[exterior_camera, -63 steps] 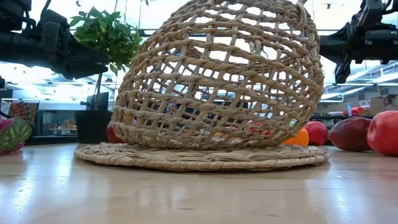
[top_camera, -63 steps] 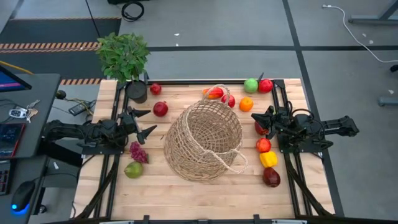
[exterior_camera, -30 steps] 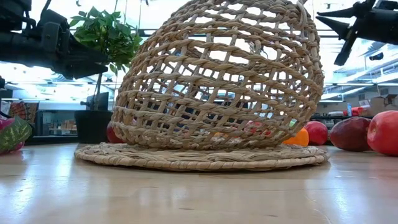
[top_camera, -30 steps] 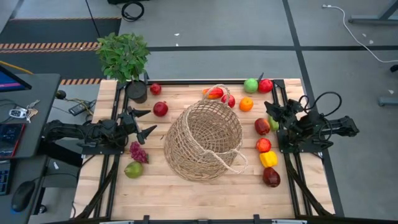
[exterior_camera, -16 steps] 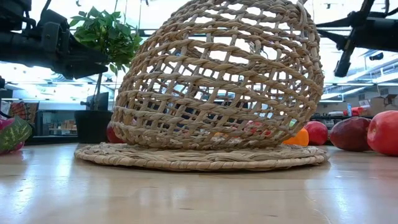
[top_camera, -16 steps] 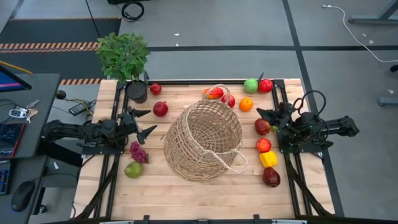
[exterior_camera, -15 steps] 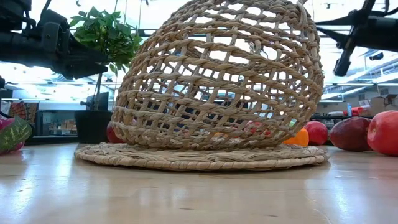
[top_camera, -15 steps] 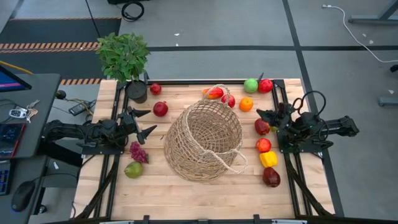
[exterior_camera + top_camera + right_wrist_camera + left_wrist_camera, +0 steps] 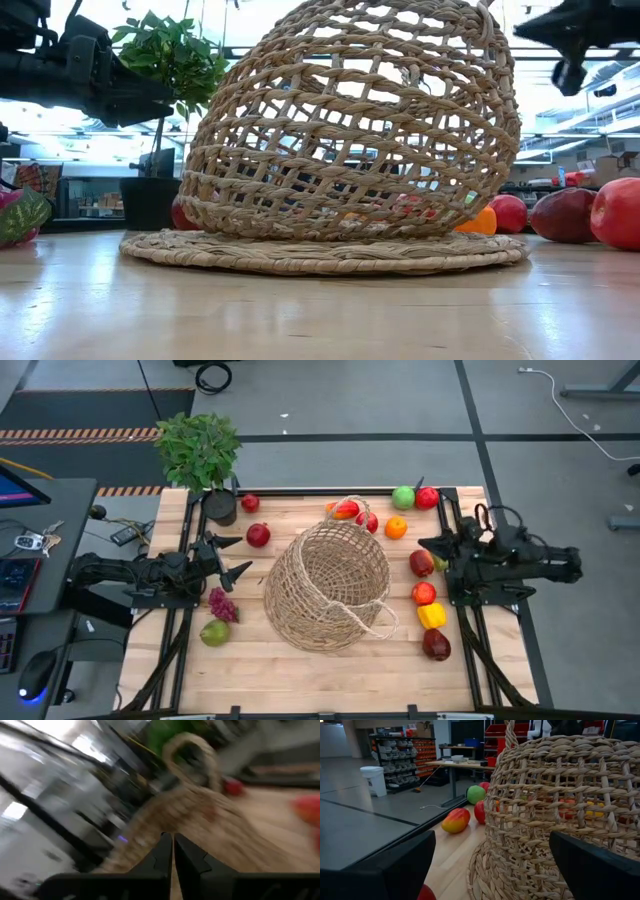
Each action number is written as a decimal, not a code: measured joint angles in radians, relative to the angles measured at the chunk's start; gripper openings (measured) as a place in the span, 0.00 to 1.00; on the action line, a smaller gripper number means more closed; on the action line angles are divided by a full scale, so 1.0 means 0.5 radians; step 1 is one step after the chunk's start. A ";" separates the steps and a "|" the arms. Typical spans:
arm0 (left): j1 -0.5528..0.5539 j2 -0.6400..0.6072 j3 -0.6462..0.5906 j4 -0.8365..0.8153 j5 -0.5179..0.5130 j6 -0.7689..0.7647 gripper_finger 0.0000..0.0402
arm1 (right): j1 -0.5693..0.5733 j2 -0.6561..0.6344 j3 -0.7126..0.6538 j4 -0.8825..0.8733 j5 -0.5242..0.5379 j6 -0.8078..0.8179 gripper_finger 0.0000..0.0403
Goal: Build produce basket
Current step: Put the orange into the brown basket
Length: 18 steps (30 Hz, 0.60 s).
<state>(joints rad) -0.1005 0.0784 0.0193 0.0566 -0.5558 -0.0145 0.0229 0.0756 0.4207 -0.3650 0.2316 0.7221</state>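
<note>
Two grippers flanking the basket [image 9: 328, 586], which stands mouth-up at table centre.
Left gripper [image 9: 232, 556] waits, fingers spread; right gripper [image 9: 428, 546], fingers together, hovers above the dark red fruit [image 9: 421, 563].

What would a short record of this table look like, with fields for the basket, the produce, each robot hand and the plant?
basket: wicker basket standing upright mid-table, nothing seen inside
produce: loose on the table around the basket, e.g. green apple, yellow pepper, purple grapes
left hand: open, empty, left of basket
right hand: shut, empty, near the red apple
plant: potted plant at far left corner
</note>
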 joint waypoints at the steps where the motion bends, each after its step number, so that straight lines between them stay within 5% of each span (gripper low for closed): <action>1: 0.000 0.000 0.001 0.000 0.000 0.000 0.99 | -0.013 0.035 0.069 -0.166 0.024 0.010 0.06; 5: 0.001 0.000 0.001 0.001 0.000 0.000 0.99 | -0.059 0.150 0.268 -0.706 0.076 0.107 0.06; 11: 0.000 0.000 0.000 0.001 0.000 0.000 0.99 | -0.083 0.389 0.463 -0.950 -0.036 0.107 0.09; 18: 0.001 0.000 0.000 0.001 0.000 0.000 0.99 | -0.111 0.724 0.622 -1.236 -0.031 -0.004 0.33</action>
<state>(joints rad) -0.1002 0.0783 0.0193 0.0570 -0.5559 -0.0146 -0.0328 0.4376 0.7316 -0.9831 0.2163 0.7199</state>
